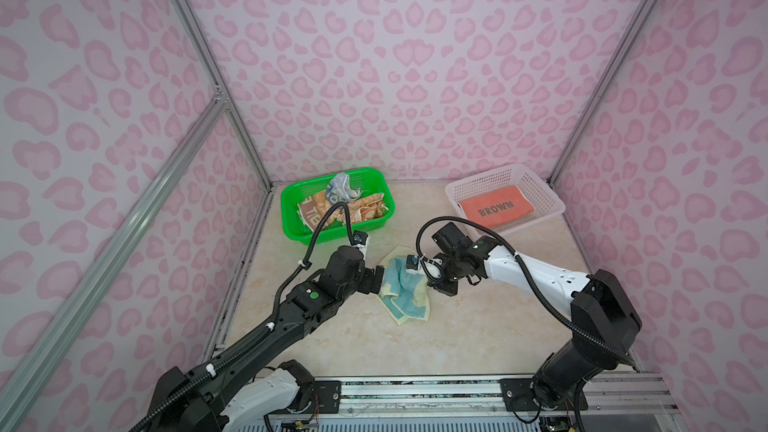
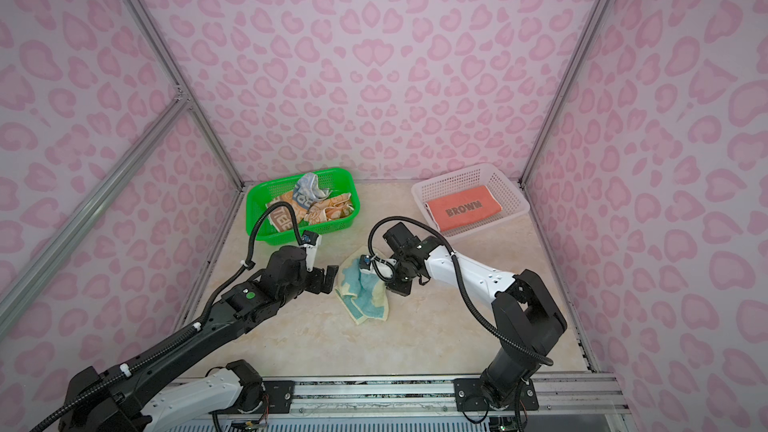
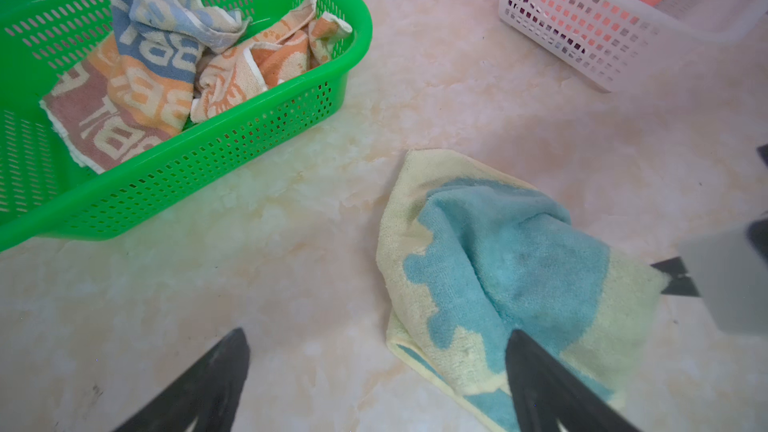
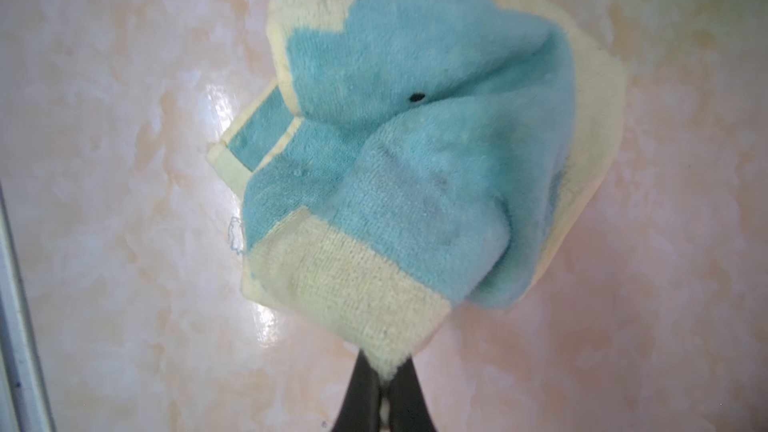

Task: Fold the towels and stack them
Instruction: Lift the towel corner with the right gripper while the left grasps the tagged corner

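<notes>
Nearest the camera head, the 2 arms reach in from their bases over the marbled beige tabletop [image 1: 457, 334] and meet at its middle, 1 on each side of a small crumpled terry towel, pale yellow with a blue-green patch [image 1: 401, 288].

The left gripper [image 1: 376, 280] stands at this towel's left edge with its fingers spread wide and nothing between them. In the left wrist view, 1 black finger [image 3: 540, 380] lies in front of the towel's cloth and the other [image 3: 208, 380] shows against bare tabletop. Whether either touches the cloth I cannot tell.

The right gripper [image 4: 384, 376] comes in from the towel's right side. Its fingers are pressed together on a pale yellow corner of the towel, and the rest of the cloth bunches up in folds beyond the tips.

Farther back on the left sits a perforated green plastic basket [image 1: 287, 209]. In it lie 2 rumpled towels: a brown, orange and blue striped towel with white block letters [image 3: 124, 110] and, beside it, an orange towel with white cartoon faces [image 3: 266, 64].

At the far right stands a perforated white plastic basket [image 1: 519, 178], well apart from the green basket. A coral towel [image 1: 498, 207] lies folded flat inside, with the dark word BROWN facing up.
</notes>
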Controlling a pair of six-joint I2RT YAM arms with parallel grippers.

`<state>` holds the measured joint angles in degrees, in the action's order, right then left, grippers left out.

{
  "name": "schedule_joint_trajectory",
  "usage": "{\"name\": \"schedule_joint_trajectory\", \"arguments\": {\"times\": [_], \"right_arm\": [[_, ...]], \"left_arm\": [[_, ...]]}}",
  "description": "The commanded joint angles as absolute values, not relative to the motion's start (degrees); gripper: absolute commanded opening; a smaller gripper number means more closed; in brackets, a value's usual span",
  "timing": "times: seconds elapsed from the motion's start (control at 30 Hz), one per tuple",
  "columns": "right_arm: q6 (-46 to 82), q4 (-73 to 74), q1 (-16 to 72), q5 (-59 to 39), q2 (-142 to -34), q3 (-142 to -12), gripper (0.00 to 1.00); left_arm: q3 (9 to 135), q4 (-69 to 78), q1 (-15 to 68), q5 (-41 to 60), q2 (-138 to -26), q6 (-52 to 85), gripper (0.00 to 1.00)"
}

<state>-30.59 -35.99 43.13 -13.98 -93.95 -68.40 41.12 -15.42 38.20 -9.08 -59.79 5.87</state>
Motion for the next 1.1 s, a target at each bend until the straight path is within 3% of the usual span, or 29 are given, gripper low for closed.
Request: {"name": "schedule_joint_trajectory", "arguments": {"times": [0.0, 0.27, 0.67, 1.07], "right_arm": [[-16.07, -40.90, 43.07, -17.58, -95.86, -72.59, 0.00], [-0.31, -44.04, 42.54, -17.55, -100.95, -82.16, 0.00], [5.86, -47.24, 42.54, -19.08, -105.66, -90.42, 0.00], [5.98, -47.59, 41.67, -20.34, -108.11, -91.77, 0.00]], "left_arm": [[40.21, -12.87, 38.45, -8.43, -60.04, 3.90, 0.98], [36.60, -7.64, 42.98, -9.45, -59.25, 0.55, 0.98], [33.31, -4.75, 51.24, -7.65, -53.98, -4.67, 0.98], [30.58, 4.14, 63.74, -24.43, -63.55, -18.83, 0.98]]}}
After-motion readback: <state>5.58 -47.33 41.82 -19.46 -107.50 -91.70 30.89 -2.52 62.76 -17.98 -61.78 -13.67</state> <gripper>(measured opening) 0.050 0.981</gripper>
